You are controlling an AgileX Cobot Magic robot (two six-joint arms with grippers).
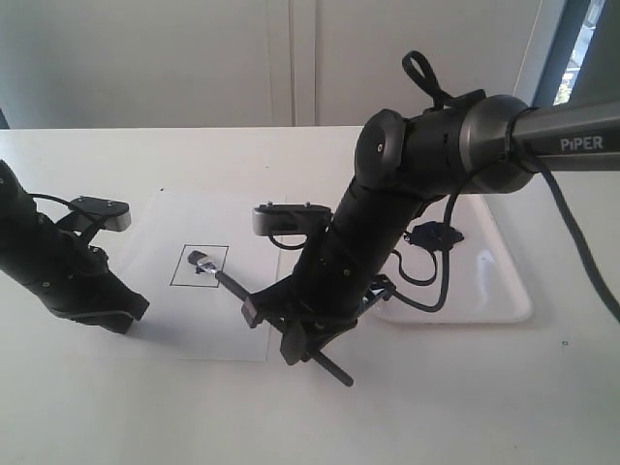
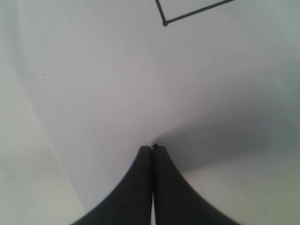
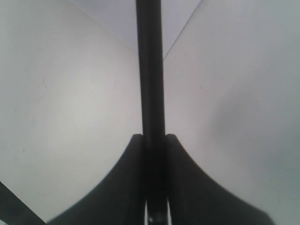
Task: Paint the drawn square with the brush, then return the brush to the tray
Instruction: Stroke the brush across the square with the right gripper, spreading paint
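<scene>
The long, thin black-handled paintbrush (image 1: 232, 288) is clamped in the right end effector (image 3: 152, 140), whose two fingers close on the handle well back towards its tail. Its silver ferrule and small dark head lie inside the small black-outlined square (image 1: 190, 273) drawn on the white paper sheet (image 1: 232, 223). The interior looks mostly blank. From the exterior view it appears that the bristles meet the paper, though the picture is too coarse to be certain.

The left end effector (image 2: 153, 149) has its fingers pressed together with nothing between them. It rests on the sheet beside the square, probably pinning it down.

The shallow glossy white tray (image 1: 513, 300) sits on the worktop (image 1: 145, 407) on the right, partly under the right arm, with a dark paint blob (image 1: 436, 235) on it.

Several risks follow from this grip. Because the hold is so far from the head, the tip has leverage, so a stroke could twist the handle in the fingers or wander over the outline. Pressing too hard would splay the bristles and smear past the line. If the left arm's hold is light, drag could shift the sheet. On the way back, the right arm's dangling cable could trail through the blob.
</scene>
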